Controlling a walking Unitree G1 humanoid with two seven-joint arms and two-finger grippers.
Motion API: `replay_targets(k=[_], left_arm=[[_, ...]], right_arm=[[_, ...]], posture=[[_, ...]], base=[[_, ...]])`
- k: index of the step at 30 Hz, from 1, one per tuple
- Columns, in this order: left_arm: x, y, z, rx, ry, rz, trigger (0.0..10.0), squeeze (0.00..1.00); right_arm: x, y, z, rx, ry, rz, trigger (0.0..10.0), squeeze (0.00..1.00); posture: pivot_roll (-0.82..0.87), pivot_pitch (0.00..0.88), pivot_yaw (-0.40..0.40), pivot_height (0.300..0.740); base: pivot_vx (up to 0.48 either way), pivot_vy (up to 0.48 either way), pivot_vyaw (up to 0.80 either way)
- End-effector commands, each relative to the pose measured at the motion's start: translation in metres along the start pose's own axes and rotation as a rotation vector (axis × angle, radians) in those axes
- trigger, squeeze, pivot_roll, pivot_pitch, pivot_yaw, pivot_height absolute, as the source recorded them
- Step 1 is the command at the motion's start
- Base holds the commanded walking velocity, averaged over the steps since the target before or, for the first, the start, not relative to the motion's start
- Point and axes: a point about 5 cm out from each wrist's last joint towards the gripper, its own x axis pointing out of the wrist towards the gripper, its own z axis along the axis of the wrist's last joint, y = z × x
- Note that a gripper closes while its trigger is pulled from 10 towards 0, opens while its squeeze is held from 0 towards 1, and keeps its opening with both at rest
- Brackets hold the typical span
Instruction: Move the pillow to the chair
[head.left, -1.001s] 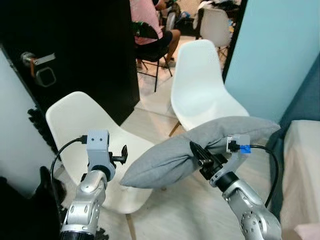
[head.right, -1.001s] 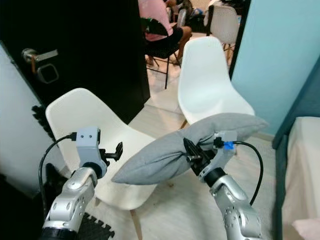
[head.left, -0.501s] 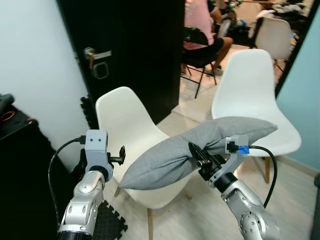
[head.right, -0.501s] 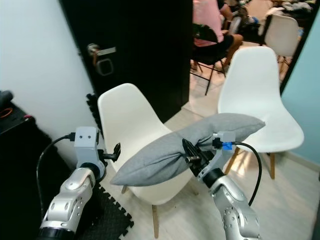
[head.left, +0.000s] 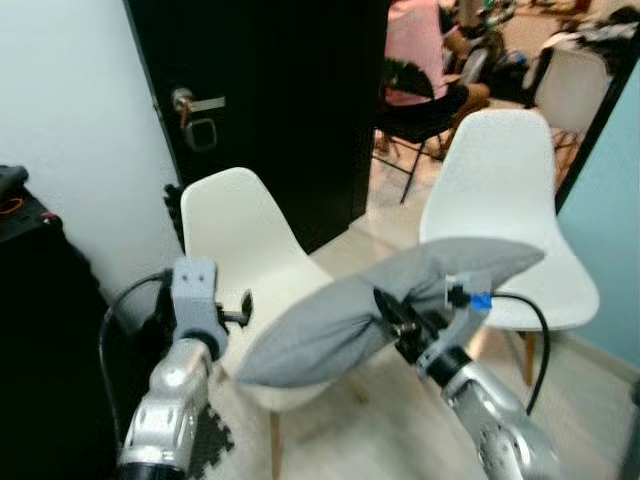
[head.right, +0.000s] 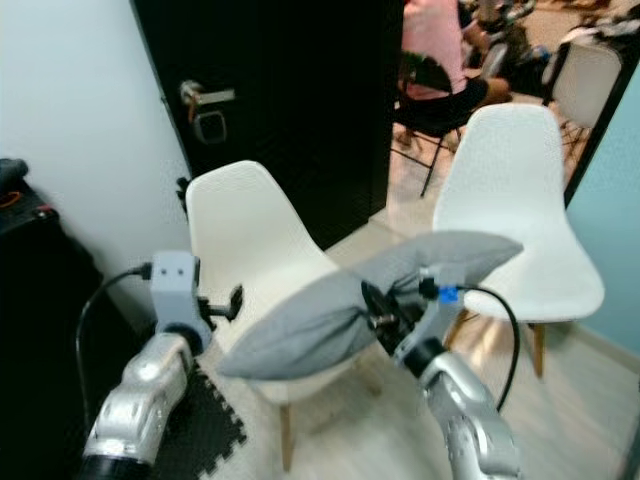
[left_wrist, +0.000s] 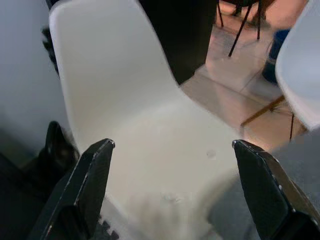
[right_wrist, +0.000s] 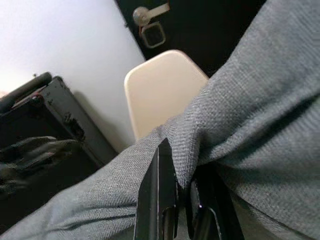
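The grey pillow (head.left: 370, 318) hung in the air in front of the robot, pinched near its middle by the right gripper (head.left: 392, 315), whose two black fingers (right_wrist: 159, 200) were clamped together on a fold of the fabric. The pillow sloped from a raised end on the robot's right down to a lower end on its left, and its lower end was over the seat of the nearer white chair (head.left: 232, 240). Whether it touched the seat could not be told, as the head views were somewhat blurred.

The left gripper (left_wrist: 172, 187) was held out empty over that chair's seat, its fingers (left_wrist: 90, 185) spread wide apart, just beside the pillow's lower end.

A second white chair (head.left: 505, 200) stood to the robot's right of the first, behind the pillow's raised end. Behind both chairs was a black door (head.left: 270, 90) with a metal handle (head.left: 195, 104), set in a pale wall (head.left: 70, 110). A black case (head.left: 30, 330) stood at the robot's left. Further back a person in a pink top (head.left: 415, 45) sat on a dark chair, with another white chair (head.left: 572, 85) beyond
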Motion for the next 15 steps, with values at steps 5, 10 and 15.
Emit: replay_targets(k=[5, 10, 15], left_arm=[[-0.0018, 0.0093, -0.0073, -0.002, 0.032, 0.031, 10.0, 0.00], [-0.0016, 0.0091, -0.0071, -0.006, 0.031, 0.031, 10.0, 0.00], [-0.0012, 0.0091, -0.0065, -0.010, 0.029, 0.031, 10.0, 0.00]], right_arm=[[0.0086, 0.0148, 0.0104, -0.010, -0.067, 0.074, 10.0, 0.00], [0.0087, 0.0147, 0.0106, -0.011, -0.067, 0.075, 10.0, 0.00], [0.0091, 0.0145, 0.0107, -0.013, -0.062, 0.074, 10.0, 0.00]], posture=[[-0.06, 0.019, 0.018, 0.740], [-0.06, 0.021, 0.019, 0.740], [-0.06, 0.022, 0.018, 0.740]], base=[[0.000, 0.000, 0.78], [0.000, 0.000, 0.78], [0.000, 0.000, 0.34]])
